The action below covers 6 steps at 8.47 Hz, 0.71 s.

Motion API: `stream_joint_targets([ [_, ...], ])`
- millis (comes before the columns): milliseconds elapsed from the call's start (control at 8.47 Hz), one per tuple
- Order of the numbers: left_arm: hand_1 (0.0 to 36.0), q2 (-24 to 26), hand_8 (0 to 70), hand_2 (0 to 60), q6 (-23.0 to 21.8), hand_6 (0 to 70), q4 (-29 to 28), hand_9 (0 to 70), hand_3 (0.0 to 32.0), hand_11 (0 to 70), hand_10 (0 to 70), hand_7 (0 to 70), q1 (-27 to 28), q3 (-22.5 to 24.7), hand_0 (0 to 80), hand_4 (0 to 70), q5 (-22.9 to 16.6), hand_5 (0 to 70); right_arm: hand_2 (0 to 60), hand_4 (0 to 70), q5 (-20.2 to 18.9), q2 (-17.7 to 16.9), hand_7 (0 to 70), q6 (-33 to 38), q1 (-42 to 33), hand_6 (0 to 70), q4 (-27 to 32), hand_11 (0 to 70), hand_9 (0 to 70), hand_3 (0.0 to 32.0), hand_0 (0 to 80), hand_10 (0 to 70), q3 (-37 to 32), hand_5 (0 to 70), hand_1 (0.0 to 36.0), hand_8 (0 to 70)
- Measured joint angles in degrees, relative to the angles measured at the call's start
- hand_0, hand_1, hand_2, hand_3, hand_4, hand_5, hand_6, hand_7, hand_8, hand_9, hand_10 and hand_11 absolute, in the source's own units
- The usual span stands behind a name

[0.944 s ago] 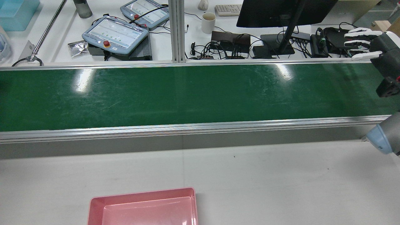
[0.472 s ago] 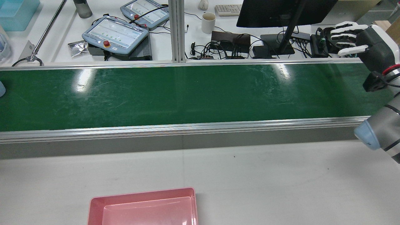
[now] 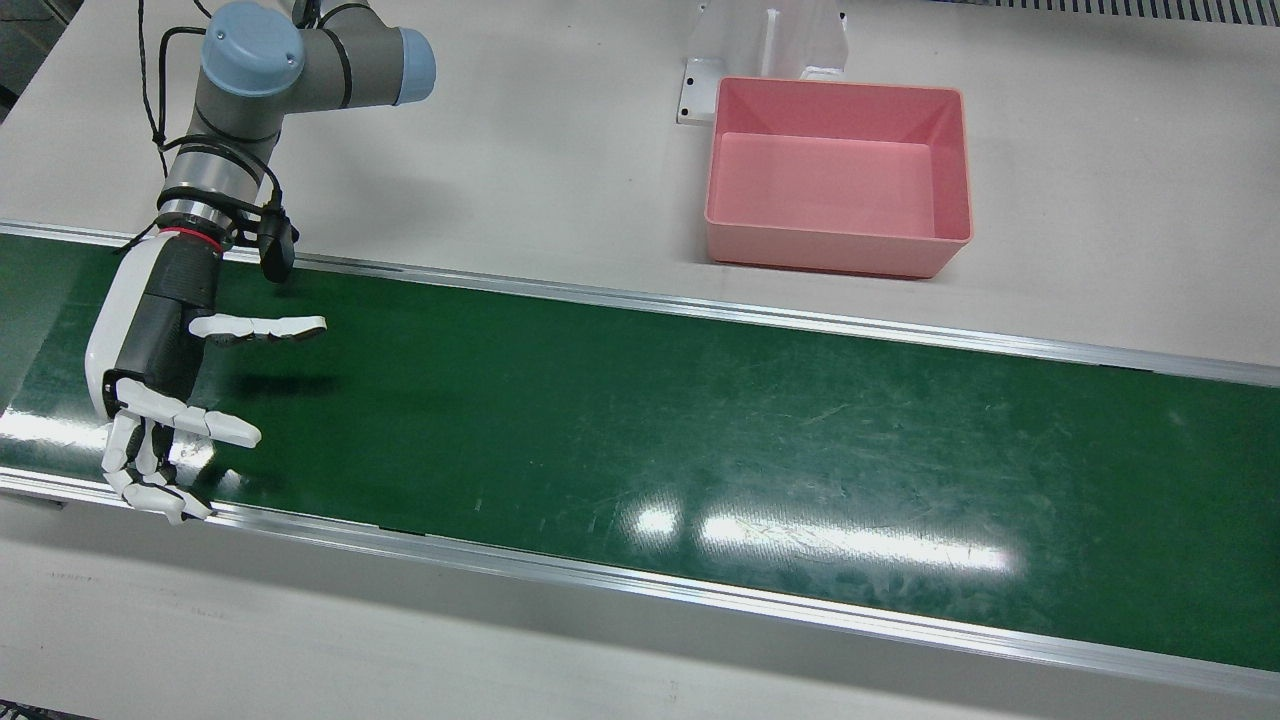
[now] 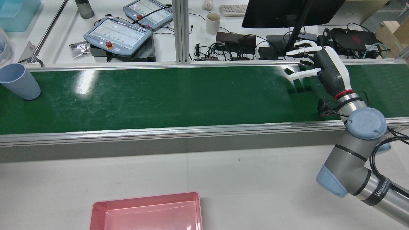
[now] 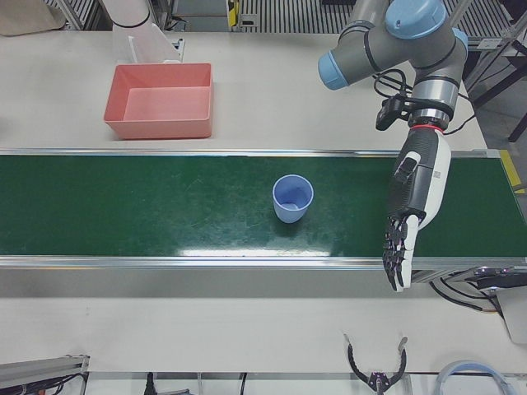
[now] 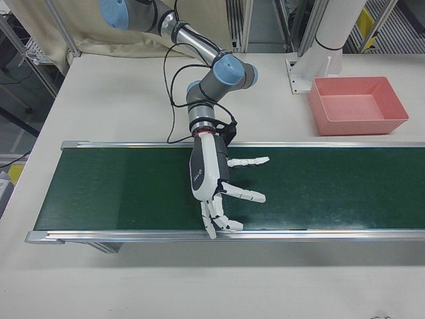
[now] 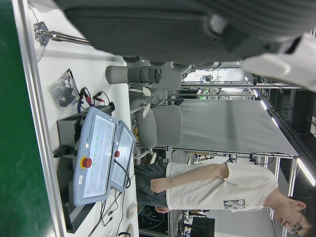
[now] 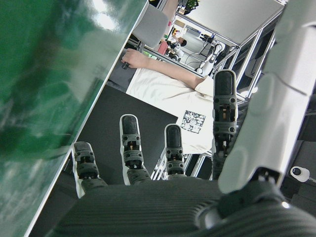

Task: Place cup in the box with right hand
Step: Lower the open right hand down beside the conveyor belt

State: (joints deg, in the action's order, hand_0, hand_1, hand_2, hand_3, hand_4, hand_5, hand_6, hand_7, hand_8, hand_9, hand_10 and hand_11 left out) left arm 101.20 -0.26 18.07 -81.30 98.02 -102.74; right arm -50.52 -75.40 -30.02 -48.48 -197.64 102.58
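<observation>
Where the rear view cuts off on its left, I turn to the left-front view for the left robot hand (image 5: pixel 411 206). It hangs over the green conveyor belt (image 4: pixel 179 95) near the rail on the operators' side. It is released: fingers straight, close together, pointing nearly level, and it holds nothing.

Next along comes the blue cup (image 4: pixel 19 81). It stands upright on the belt, mouth up, near the rear view's left edge. In the left-front view it sits about midway across the belt's width, well apart from the left robot hand. Nothing touches it.

The pink box (image 4: pixel 143 196) rests on the white counter (image 4: pixel 255 179) on the robot's side of the belt, apart from the near rail. I see nothing inside it.

At the far right, the right robot hand (image 4: pixel 319 65) reaches out above the belt toward the far rail. It is released, its fingers (image 3: pixel 260 327) spread and extended, grasping nothing. It is well apart from the cup, with most of the belt between them.
</observation>
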Motion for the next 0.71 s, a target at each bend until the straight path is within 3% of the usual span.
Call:
stream_joint_targets([
  [236,0.0,-0.03,0.0,0.0,0.0,0.0,-0.1,0.0,0.0,0.0,0.0,0.0,0.0,-0.07,0.0,0.0,0.0,0.0,0.0,45.2,0.13,-0.54,43.6,1.27,-1.02,5.3,-0.71,17.3,25.6,32.0,50.1,12.0,-0.51,5.9,3.2,21.5],
  [472,0.0,-0.04,0.0,0.0,0.0,0.0,-0.13,0.0,0.0,0.0,0.0,0.0,0.0,-0.16,0.0,0.0,0.0,0.0,0.0,46.7,0.14,-2.11,44.0,3.7,-3.23,5.4,-0.62,19.9,25.7,32.0,48.5,13.9,-0.91,5.4,1.6,21.2],
  [708,0.0,-0.04,0.0,0.0,0.0,0.0,-0.13,0.0,0.0,0.0,0.0,0.0,0.0,-0.16,0.0,0.0,0.0,0.0,0.0,48.4,-0.18,-2.55,44.0,4.52,-4.19,5.3,-0.56,18.4,25.9,32.0,48.0,13.0,-1.93,4.9,0.4,21.3],
])
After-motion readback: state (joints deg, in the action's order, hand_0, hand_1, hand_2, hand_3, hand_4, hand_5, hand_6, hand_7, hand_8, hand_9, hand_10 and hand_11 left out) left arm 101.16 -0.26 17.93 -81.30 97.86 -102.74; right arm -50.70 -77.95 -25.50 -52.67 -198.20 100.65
